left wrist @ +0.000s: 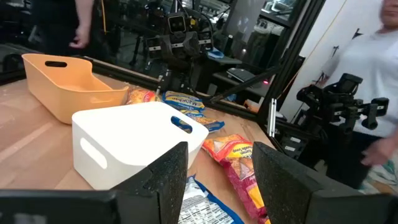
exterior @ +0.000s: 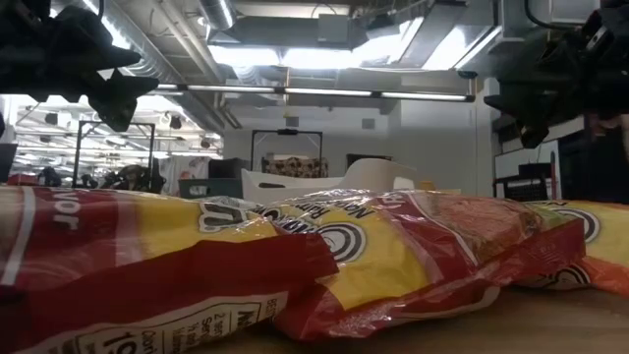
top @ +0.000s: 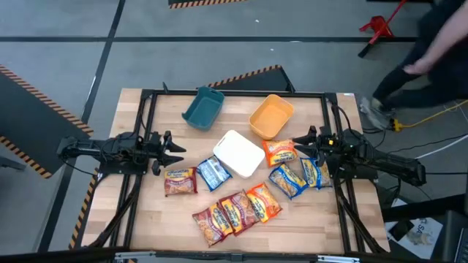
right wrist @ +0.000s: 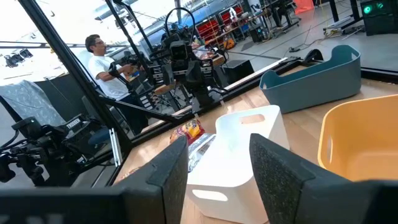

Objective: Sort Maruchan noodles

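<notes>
Three bins (top: 239, 154), noodle packets (top: 238, 210) scattered beside

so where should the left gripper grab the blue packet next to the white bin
Probably from straight above, closing the left gripper across the narrow width of the blue packet, near its free end away from the white bin. It lies flat and tilted, one end close against the bin, so sideways access looks poor.

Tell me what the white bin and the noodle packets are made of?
The white bin looks like hard plastic with a smooth matte finish: its walls are even, the corners rounded, and handle slots are cut into the sides. The noodle packets look like thin glossy plastic film, since they crinkle and catch bright glints from the lights. The table under them looks like pale wood with visible grain.
</notes>
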